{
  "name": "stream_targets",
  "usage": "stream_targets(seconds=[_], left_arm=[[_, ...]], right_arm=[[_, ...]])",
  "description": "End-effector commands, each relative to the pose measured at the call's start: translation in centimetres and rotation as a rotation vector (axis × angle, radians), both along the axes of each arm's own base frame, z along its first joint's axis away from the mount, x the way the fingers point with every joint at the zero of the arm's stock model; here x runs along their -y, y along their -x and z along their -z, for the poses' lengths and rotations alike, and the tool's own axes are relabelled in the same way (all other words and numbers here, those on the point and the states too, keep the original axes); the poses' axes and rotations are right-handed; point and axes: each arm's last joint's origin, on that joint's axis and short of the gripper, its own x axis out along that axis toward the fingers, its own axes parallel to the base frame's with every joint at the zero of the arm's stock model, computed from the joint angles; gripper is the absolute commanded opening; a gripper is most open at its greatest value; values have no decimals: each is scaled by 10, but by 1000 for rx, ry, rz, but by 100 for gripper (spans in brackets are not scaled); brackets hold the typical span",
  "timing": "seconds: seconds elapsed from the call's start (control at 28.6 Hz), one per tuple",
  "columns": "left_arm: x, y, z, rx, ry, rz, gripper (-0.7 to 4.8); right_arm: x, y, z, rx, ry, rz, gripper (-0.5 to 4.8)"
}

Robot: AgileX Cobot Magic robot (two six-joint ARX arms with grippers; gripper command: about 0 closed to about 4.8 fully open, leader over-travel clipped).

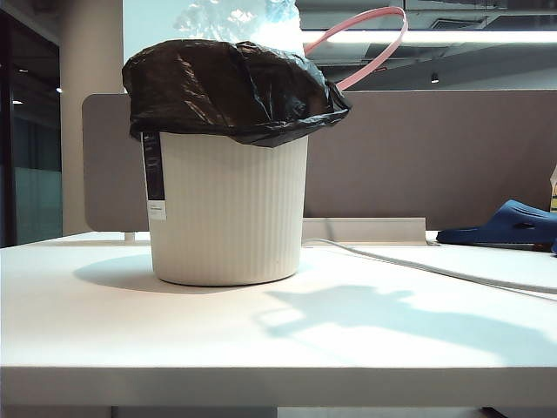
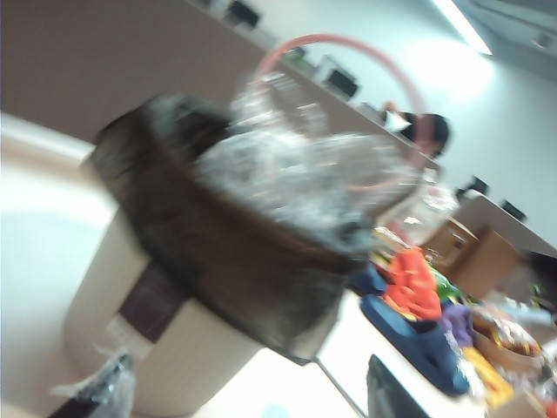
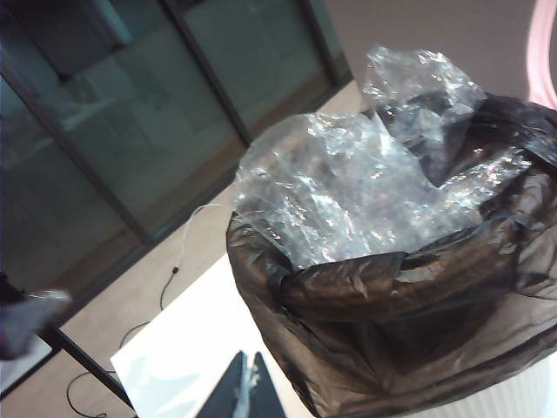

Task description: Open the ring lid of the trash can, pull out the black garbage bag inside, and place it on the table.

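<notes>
bag: black garbage bag (image 1: pixel 228 87) still cuffed over trash can (image 1: pixel 228 209) on table (image 1: pixel 261 340), ring lid (image 1: pixel 370 43) flipped up | feel: thin, floppy, slippery, probably light, pinch the folded cuff | left gripper (image 2: pixel 235 396) spread wide beside can | right gripper (image 3: pixel 246 383) clenched empty above rim

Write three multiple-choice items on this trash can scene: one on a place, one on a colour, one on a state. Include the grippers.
1. Where does the trash can stand?
A. on the table
B. on the floor
C. on a chair

2. What colour is the ring lid?
A. green
B. pink
C. yellow

3. How is the garbage bag placed?
A. flat on the table
B. held in the air
C. in the can, edge folded over the rim

Key: 1 A, its base rests on the white top. 2 B, a pink hoop, swung up. 3 C, black film drapes the rim. The right gripper near the can is shut; the left gripper is open.
</notes>
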Motion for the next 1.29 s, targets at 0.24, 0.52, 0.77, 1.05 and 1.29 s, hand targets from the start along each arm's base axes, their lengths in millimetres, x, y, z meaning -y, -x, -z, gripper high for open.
stream_targets(seconds=[0.24, 0.52, 0.77, 1.05, 1.29], left_arm=[[-8, -60, 13, 7, 139, 71, 341], [-15, -121, 21, -82, 165, 129, 341], [-21, -169, 29, -164, 222, 161, 342], [-27, -216, 41, -256, 274, 231, 341], [-31, -246, 52, -310, 310, 272, 341]], right_arm=[[-1, 3, -5, 20, -29, -65, 4], [-2, 4, -5, 9, -29, -122, 4], [-3, 1, -2, -16, -33, -111, 23], [-7, -12, 9, -68, -24, -55, 68], [-14, -28, 23, -105, -12, -45, 69]])
